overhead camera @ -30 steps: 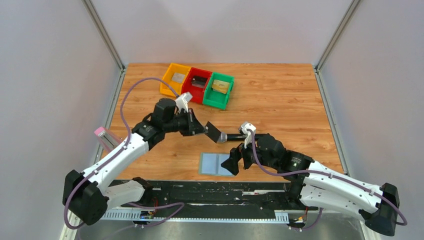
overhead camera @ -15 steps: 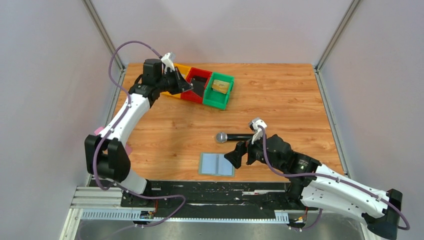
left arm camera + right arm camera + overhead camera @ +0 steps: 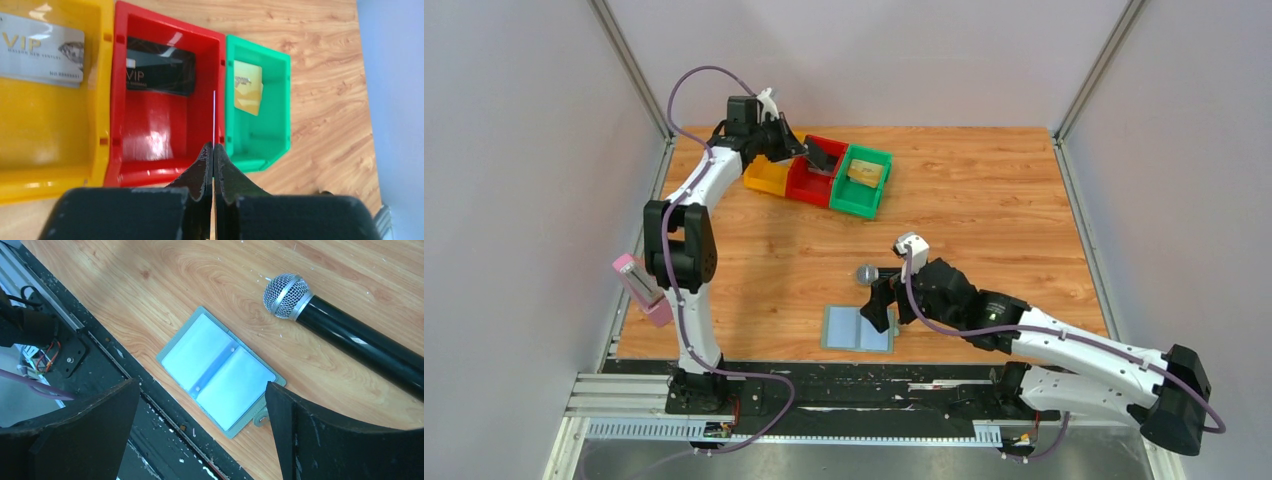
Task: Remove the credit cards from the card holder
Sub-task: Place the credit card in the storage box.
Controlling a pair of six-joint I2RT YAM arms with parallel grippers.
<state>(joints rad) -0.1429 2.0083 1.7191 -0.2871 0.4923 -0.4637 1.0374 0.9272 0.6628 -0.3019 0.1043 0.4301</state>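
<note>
Near table (image 3: 1024,200) edge: card holder (image 3: 218,371) lies open, pockets look empty. Credit cards (image 3: 248,93) sit in the far-left bins (image 3: 769,180). My left gripper (image 3: 213,150) clamps another card (image 3: 822,157) over the red bin (image 3: 150,130); my right gripper (image 3: 201,384) gapes above the holder. Remaining: drop it.

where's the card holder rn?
Top view: the card holder lies open flat at the table's near edge, centre, below the right gripper, microphone just beyond it.
</note>
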